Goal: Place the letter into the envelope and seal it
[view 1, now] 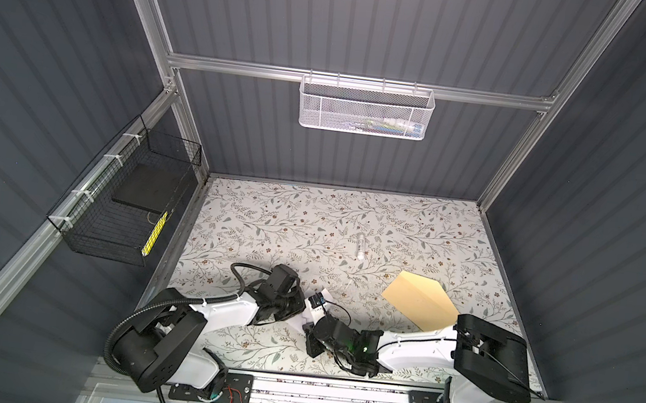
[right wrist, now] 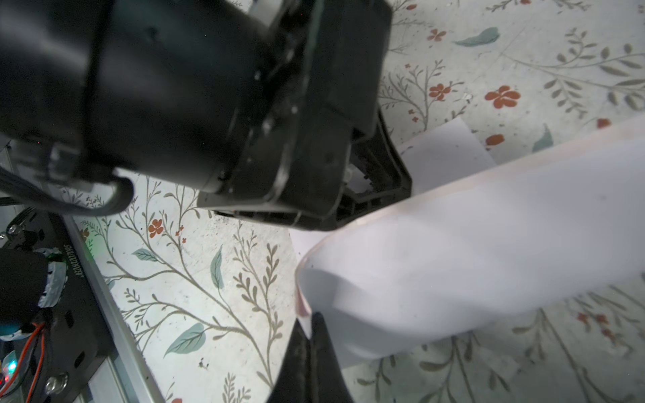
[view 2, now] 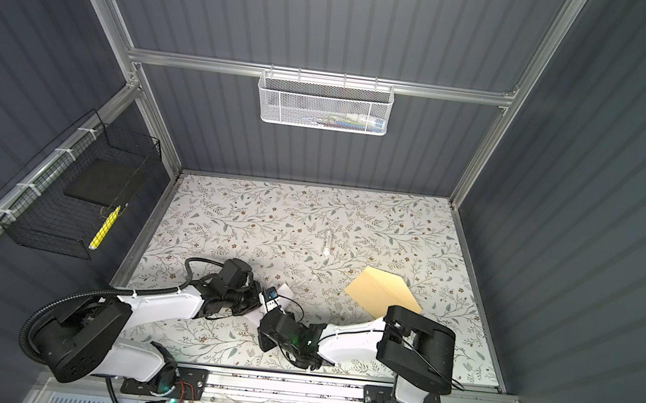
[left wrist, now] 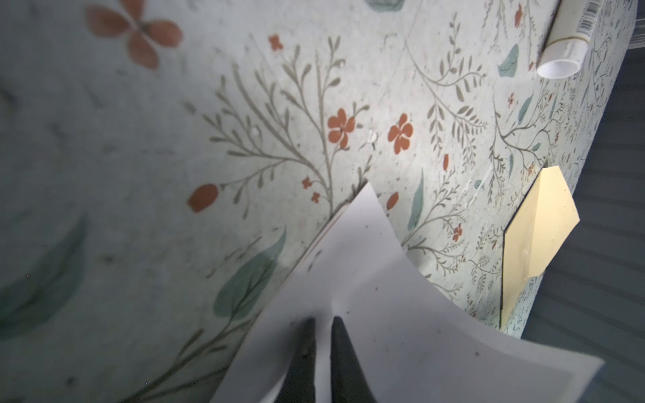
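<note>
White paper, the letter (left wrist: 366,279), curls up at the near centre of the table (view 1: 269,212), between both arms. Left end effector (left wrist: 323,319) is over it, fingers almost together; right end effector (right wrist: 309,324) is pressed together on its edge. Tan envelope (view 1: 420,298) lies flat to the right, flap open.

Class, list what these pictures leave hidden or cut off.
- White paper letter: both top views, mostly hidden by the left arm and right arm.
- Tan kraft envelope: both top views, near corner behind the right arm.
- White cylindrical tube: left wrist view, cut by the frame edge.
</note>
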Tool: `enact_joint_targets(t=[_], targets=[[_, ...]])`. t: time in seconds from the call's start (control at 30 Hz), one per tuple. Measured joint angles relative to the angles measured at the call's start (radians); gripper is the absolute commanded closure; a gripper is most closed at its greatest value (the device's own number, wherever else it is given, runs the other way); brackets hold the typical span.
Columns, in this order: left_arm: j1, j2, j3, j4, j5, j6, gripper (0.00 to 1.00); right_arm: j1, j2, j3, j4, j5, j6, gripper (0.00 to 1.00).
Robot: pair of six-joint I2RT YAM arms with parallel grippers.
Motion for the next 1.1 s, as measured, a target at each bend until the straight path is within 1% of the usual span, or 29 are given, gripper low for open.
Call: enact_joint_targets(t=[0.13, 0.3, 0.47, 0.6, 0.73, 0.9, 1.0, 1.1], targets=[[0.001, -0.031, 0.021, -0.092, -0.033, 0.01, 0.8, -0.025, 0.0, -0.013, 0.0, 0.0, 0.014, 1.0], [0.015, -0.041, 0.061, -0.205, -0.058, 0.033, 0.79, -0.03, 0.0, -0.016, -0.004, 0.002, 0.031, 1.0], [0.047, -0.077, 0.077, -0.281, -0.076, 0.055, 0.77, -0.03, 0.0, -0.016, -0.017, 0.006, 0.048, 1.0], [0.097, -0.132, 0.078, -0.339, -0.075, 0.079, 0.75, -0.03, 0.0, -0.016, -0.039, 0.02, 0.066, 1.0], [0.143, -0.193, 0.099, -0.414, -0.061, 0.107, 0.69, -0.03, -0.006, -0.016, -0.071, 0.052, 0.092, 1.0], [0.146, -0.301, 0.128, -0.501, -0.011, 0.124, 0.59, -0.031, -0.041, -0.022, -0.122, 0.111, 0.137, 1.0], [0.145, -0.373, 0.113, -0.55, 0.042, 0.122, 0.57, -0.032, -0.067, -0.031, -0.145, 0.148, 0.174, 1.0], [0.127, -0.448, 0.05, -0.582, 0.085, 0.1, 0.56, -0.038, -0.074, -0.036, -0.161, 0.171, 0.207, 1.0]])
